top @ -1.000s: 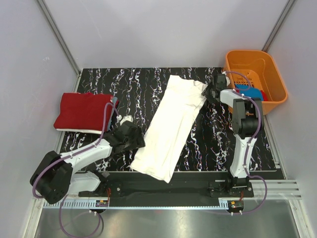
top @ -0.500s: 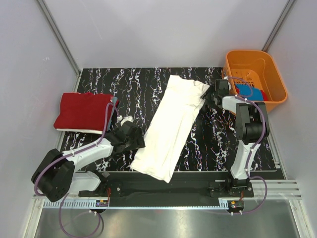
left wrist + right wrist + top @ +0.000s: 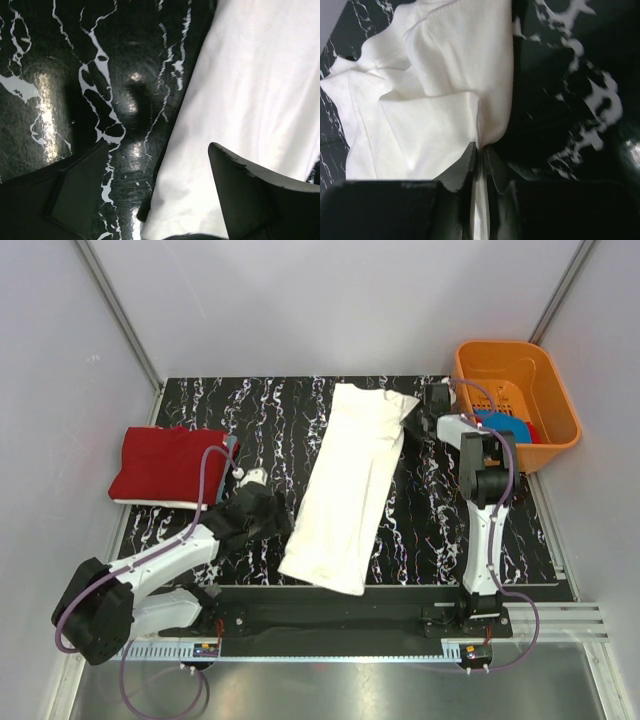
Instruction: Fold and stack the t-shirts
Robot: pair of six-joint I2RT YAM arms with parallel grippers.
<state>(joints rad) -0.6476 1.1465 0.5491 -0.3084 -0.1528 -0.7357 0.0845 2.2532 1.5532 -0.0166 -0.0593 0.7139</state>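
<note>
White t-shirt [image 3: 350, 480] lies as a long folded strip aslant on the table [image 3: 250, 405], likely laid out for its next fold. The red t-shirt [image 3: 165, 465] sits folded at the left, seemingly the stack's base. Right gripper [image 3: 479, 150] pinches the strip's far corner, a grip only its wrist view confirms. Left gripper [image 3: 157, 150], jaws spread, straddles the near left edge.

The bench [image 3: 260, 410] had a glossy black top veined with white, which caught soft glare from the light. Plain pale grey walls [image 3: 300, 300] closed it in, with slim metal posts [image 3: 115, 310] at the far corners. A brushed steel strip [image 3: 330, 690] ran along the near edge.
</note>
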